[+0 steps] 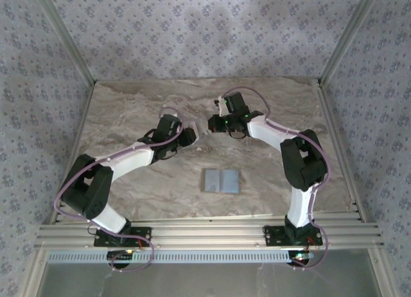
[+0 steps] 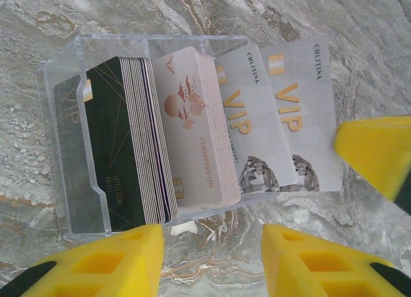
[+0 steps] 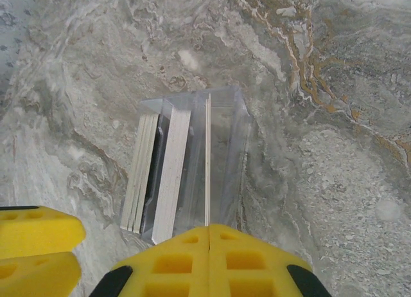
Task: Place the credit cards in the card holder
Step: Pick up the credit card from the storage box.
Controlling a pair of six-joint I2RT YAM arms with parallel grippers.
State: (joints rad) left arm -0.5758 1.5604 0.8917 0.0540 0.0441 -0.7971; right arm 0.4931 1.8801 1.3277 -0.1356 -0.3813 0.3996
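Cards (image 2: 192,130) stand on edge in a clear box (image 2: 64,181) at mid-frame of the left wrist view: a dark stack at left, a pink-white stack, then two silver ones at right. The left gripper (image 2: 212,265), along the bottom edge, is about half open and grips nothing. The right gripper (image 3: 209,245), bottom centre of its own view, is pinched closed on the edge of the end VIP card (image 2: 305,117). The holder (image 1: 221,180) lies flat on the table (image 1: 128,117), lower centre of the top view, well apart from the box.
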